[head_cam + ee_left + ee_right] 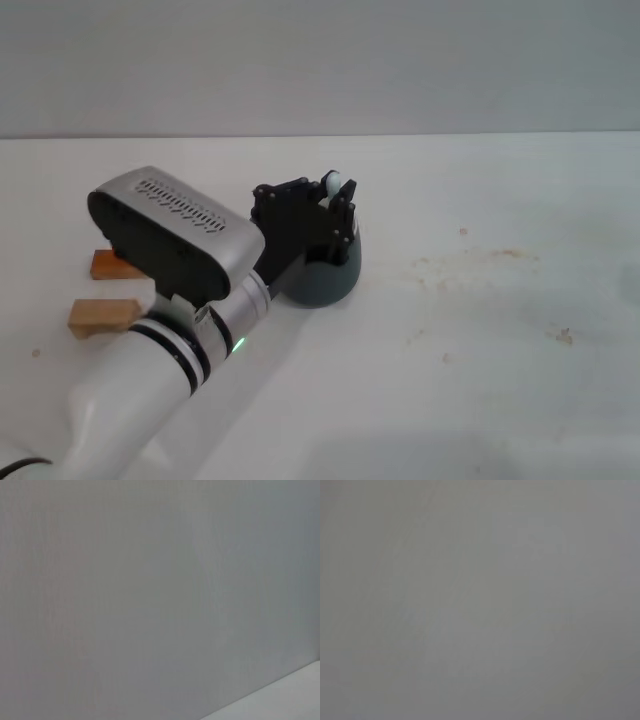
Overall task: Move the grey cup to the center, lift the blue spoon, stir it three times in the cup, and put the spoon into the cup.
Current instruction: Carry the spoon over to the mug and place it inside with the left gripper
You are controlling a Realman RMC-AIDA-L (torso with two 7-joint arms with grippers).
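In the head view the grey cup (pixel 327 278) stands on the white table (pixel 480 330), in the middle. Only its dark lower side shows; my left gripper hides the mouth and the handle. My left gripper (pixel 338 207) hangs right above the cup's mouth, shut on the blue spoon (pixel 338 185). The spoon's pale blue handle end sticks up between the black fingers (pixel 346 212). The spoon's bowl and stem are hidden. My right gripper is out of view. Both wrist views show only blank grey wall and, in the left one, a corner of the white table.
Two small wooden blocks lie left of the cup, one (pixel 104 265) farther back and one (pixel 100 317) nearer, both partly hidden by my left arm (pixel 180 240). Faint brown stains (pixel 470 262) mark the table to the right.
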